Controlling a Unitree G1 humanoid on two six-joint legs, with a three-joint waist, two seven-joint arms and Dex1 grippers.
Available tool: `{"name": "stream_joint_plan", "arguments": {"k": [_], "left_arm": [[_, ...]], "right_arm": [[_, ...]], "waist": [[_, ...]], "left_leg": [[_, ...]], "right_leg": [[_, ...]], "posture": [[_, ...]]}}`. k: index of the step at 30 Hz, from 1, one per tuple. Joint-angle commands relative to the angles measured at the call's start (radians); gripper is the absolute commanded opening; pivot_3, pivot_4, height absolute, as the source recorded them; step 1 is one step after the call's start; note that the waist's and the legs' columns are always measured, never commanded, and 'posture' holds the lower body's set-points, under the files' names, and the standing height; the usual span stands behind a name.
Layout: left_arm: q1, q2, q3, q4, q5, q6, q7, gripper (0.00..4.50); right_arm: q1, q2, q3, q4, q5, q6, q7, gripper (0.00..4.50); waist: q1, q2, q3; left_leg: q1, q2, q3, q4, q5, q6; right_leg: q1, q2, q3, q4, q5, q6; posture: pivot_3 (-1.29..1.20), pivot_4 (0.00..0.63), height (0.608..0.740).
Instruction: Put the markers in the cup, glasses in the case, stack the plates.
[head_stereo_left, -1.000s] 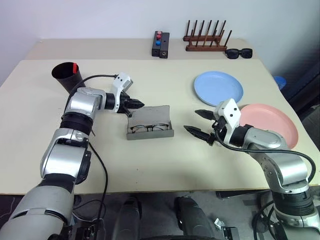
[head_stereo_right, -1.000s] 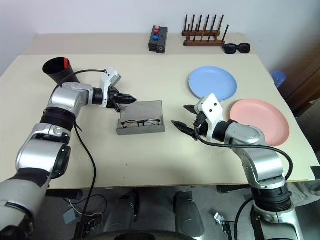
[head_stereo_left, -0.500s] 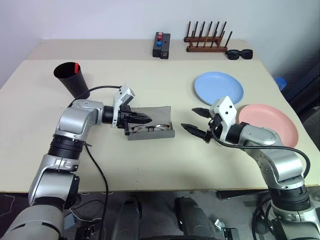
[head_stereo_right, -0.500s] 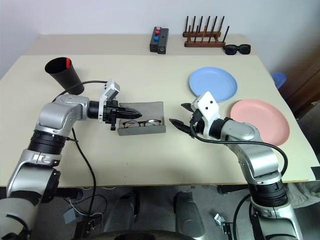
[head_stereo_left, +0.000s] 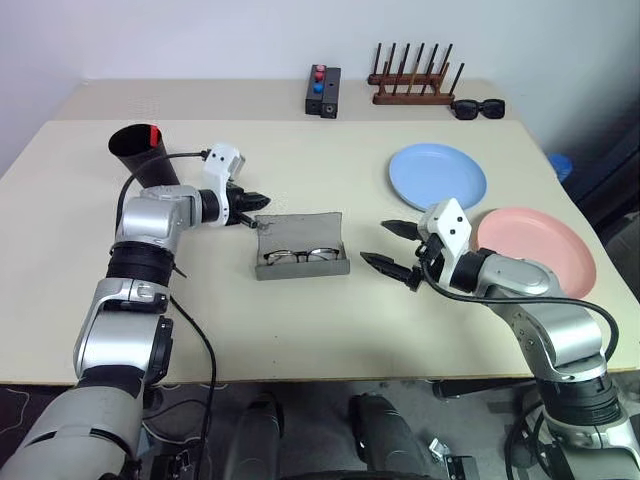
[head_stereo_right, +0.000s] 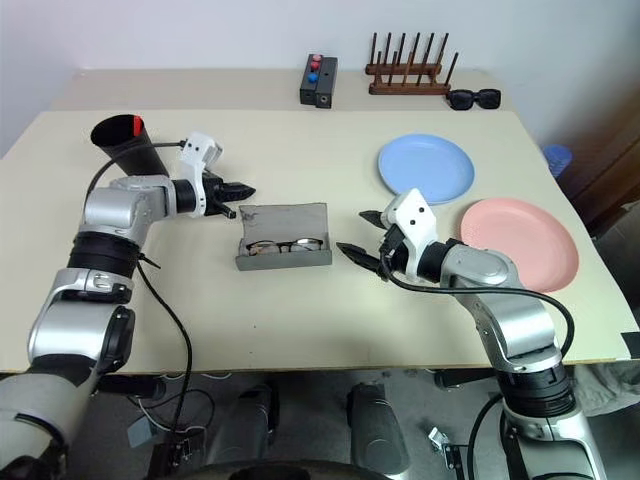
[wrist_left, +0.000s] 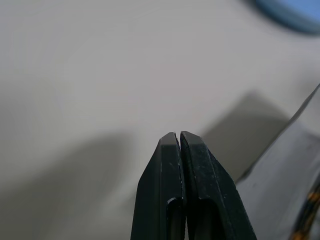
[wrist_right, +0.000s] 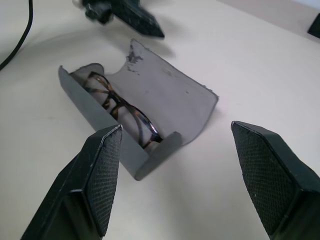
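Open grey case (head_stereo_left: 300, 243) holding glasses (head_stereo_left: 296, 256) at centre; black cup (head_stereo_left: 143, 155) far left; blue plate (head_stereo_left: 437, 176) and pink plate (head_stereo_left: 545, 245) right.

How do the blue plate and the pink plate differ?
The blue plate is light blue; the pink plate is salmon pink. The pink plate looks somewhat larger than the blue plate. The blue plate lies farther back on the table, while the pink plate sits nearer the right edge, just behind the robot's right arm. Both are round, plain, lie flat and apart, not yet stacked.
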Motion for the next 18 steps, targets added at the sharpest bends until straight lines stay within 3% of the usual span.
{"name": "stream_joint_plan", "arguments": {"k": [1,10,18], "left_arm": [[-0.014,0.002,-0.035,-0.017,0.03,-0.052,-0.037,0.05],[0.061,0.067,-0.039,-0.174,-0.027,-0.045,-0.249,0.05],[0.255,0.149,-0.048,-0.482,-0.115,-0.008,-0.386,0.05]], "right_arm": [[-0.003,0.017,-0.058,-0.032,0.056,-0.011,-0.008,3.53],[0.024,0.015,-0.078,-0.013,0.076,-0.027,-0.016,3.53],[0.015,0.018,-0.062,0.034,0.055,-0.055,-0.015,3.53]], "waist": [[0.0,0.0,0.0],[-0.006,0.0,0.0],[-0.004,0.0,0.0]], "left_leg": [[0.0,0.0,0.0,0.0,0.0,0.0],[0.0,0.0,0.0,-0.001,0.0,0.0],[0.0,0.0,0.0,0.0,0.0,0.0]], "right_leg": [[0.0,0.0,0.0,0.0,0.0,0.0],[0.0,0.0,0.0,0.0,0.0,0.0],[0.0,0.0,0.0,0.0,-0.002,-0.003]], "posture": [[0.0,0.15,0.74],[0.0,0.15,0.74],[0.0,0.15,0.74]]}}
